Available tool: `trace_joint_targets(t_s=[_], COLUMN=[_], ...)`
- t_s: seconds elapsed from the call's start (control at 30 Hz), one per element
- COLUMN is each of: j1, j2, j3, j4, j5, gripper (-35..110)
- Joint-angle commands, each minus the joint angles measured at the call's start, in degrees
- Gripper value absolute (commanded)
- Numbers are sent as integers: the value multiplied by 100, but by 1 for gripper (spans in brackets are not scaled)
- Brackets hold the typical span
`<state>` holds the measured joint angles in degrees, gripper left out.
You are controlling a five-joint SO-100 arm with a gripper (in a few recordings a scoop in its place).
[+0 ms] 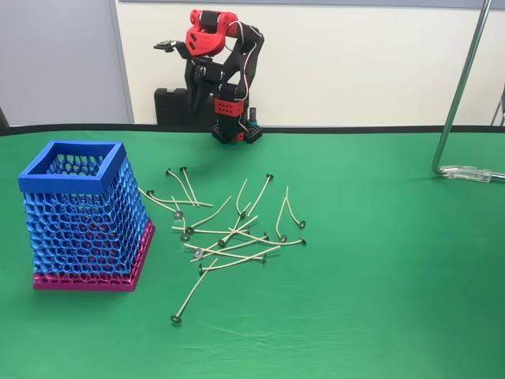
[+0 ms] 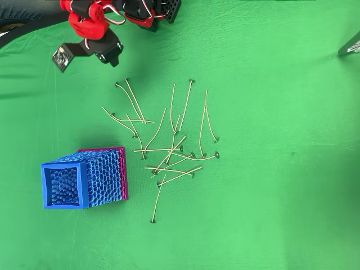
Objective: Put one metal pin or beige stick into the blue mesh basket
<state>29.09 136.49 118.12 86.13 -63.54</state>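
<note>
The beige sticks (image 2: 169,152) lie scattered at the blue mesh basket's (image 2: 64,166) three o'clock, long axes mixed. The lone stick (image 2: 158,197) runs twelve-to-six, disc at six. The gripper is closed and empty.

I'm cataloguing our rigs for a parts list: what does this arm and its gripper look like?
The arm is built from black links mixed with bright red printed parts, including a red block low on its base. Thin white and red cables loop along the outside. The gripper has a red body with black fingers, and a small dark square module with a pale face is mounted at its side.
</note>
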Motion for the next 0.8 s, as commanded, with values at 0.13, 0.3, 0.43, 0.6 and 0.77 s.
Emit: trace_joint_targets(t_s=[0.13,0.3,0.43,0.6,0.77], j1=[220,-9,-211,-176,97], j2=[-712,-1125,-1318,-1582,-1784], j3=[9,527,756,729,571], j4=[-1063,-1811,-2188,-2197,-2197], j5=[-88,-457,-914,-1635,-2188], gripper=[1,1,1,1,1])
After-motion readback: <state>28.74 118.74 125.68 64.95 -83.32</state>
